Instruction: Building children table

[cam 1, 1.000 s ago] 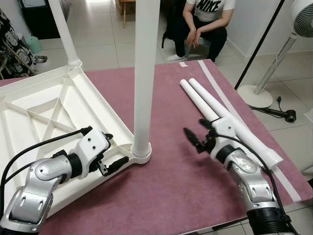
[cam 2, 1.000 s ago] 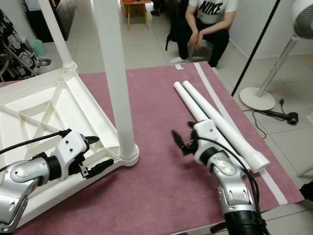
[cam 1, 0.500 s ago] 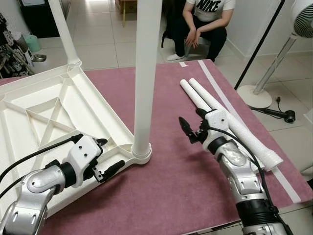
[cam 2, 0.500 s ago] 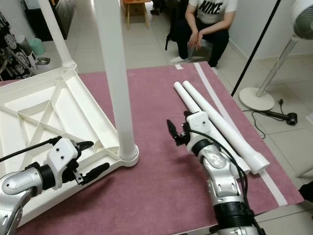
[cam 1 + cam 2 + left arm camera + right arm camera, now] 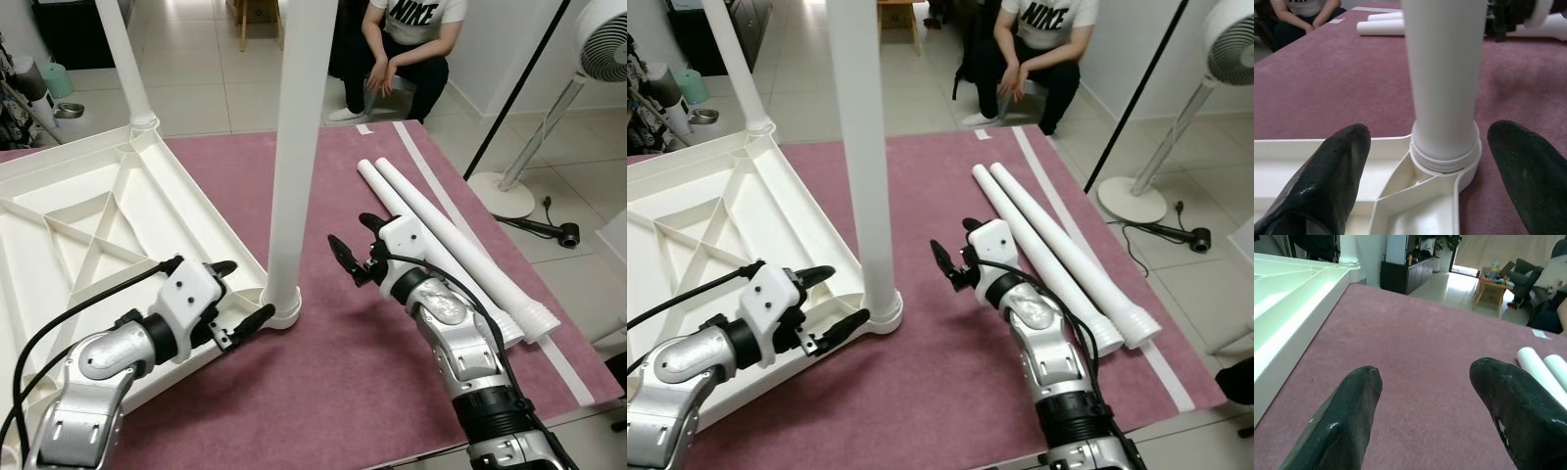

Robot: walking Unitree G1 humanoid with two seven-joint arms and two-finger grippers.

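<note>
A white table top (image 5: 88,225) lies upside down on the maroon mat (image 5: 333,362). Two white legs stand upright in its corners, a near leg (image 5: 292,147) and a far leg (image 5: 123,59). Two loose legs (image 5: 446,250) lie side by side on the mat at the right. My left gripper (image 5: 243,291) is open, level with the near leg's base collar (image 5: 1445,152), one finger on each side and not touching it. My right gripper (image 5: 351,235) is open with nothing in it, over the mat between the near leg and the loose legs.
A person (image 5: 402,44) sits on a low stool beyond the mat's far edge. A standing fan (image 5: 600,44) and a slanted black pole (image 5: 519,93) are off to the right. A white tape strip (image 5: 460,225) runs along the mat's right side.
My left gripper has come forward to the near leg's base. My right gripper has moved left, away from the loose legs and toward the upright leg.
</note>
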